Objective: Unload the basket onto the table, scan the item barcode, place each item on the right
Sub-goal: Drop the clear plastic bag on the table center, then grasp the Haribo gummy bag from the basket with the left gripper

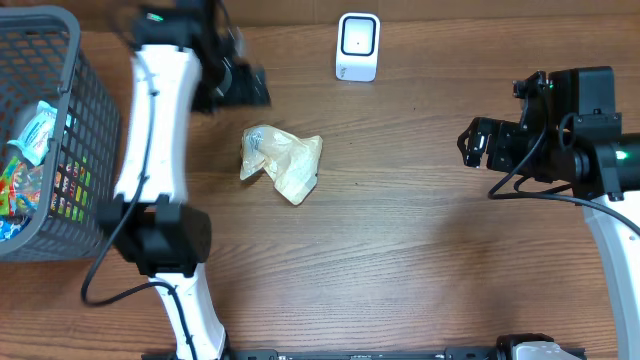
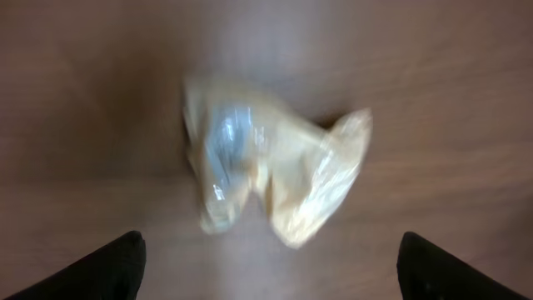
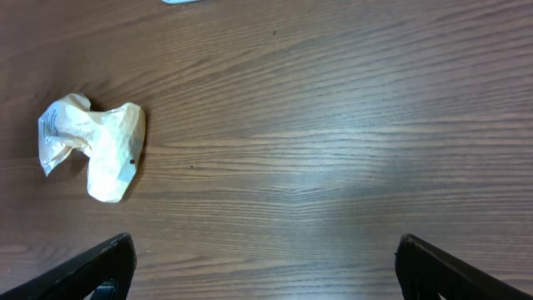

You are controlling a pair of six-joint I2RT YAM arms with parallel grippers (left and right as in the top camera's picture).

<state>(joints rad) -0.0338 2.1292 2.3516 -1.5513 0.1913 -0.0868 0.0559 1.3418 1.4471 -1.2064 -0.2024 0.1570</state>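
Note:
The item is a crumpled pale yellow and clear plastic packet (image 1: 282, 162) lying loose on the wooden table (image 1: 420, 250). No barcode shows on it. My left gripper (image 1: 240, 88) hovers just beyond the packet, blurred. In the left wrist view the packet (image 2: 266, 171) lies ahead of the left gripper (image 2: 271, 275), whose dark fingertips (image 2: 108, 267) stand wide apart with nothing between them. My right gripper (image 1: 472, 142) stays far right, open and empty. Its wrist view shows the packet (image 3: 93, 148) at the far left, well away from the right gripper (image 3: 266, 271).
A white scanner unit (image 1: 357, 46) stands at the table's far edge, right of the left gripper. A grey mesh basket (image 1: 92, 115) holding several colourful packets sits at the left edge. The left arm (image 1: 155, 150) runs between basket and packet.

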